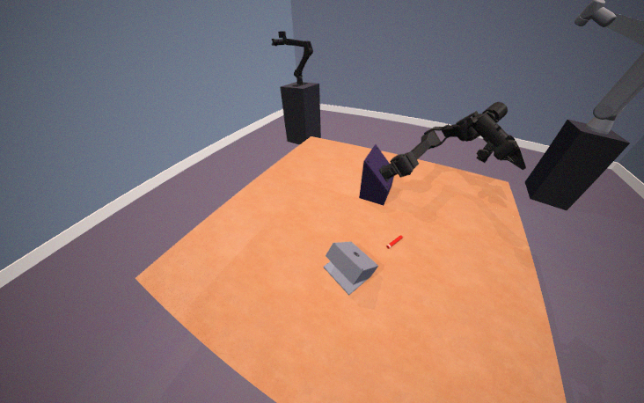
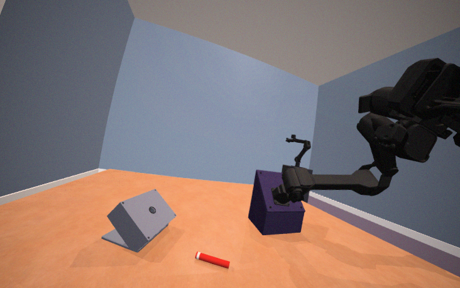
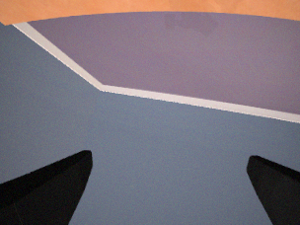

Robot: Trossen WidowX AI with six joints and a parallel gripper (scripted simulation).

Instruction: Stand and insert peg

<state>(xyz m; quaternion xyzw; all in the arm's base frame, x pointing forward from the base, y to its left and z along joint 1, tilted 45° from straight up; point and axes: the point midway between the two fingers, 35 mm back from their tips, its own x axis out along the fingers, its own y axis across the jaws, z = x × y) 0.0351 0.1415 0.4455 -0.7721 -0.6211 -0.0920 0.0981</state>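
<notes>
Exterior view: red peg (image 2: 212,260), white band, unlettered.

red peg (image 2: 213,260), white band; grey panel (image 2: 142,217); orange table (image 2: 101,265).

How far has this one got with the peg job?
Done: nothing. The peg lies flat on the table, white band toward the panel, whose hole is empty. In hand: the pincer is open, holds nothing, and hangs high near the table's far edge, well away from the peg. Left: stand the peg up, release, regrasp, insert, withdraw.
</notes>
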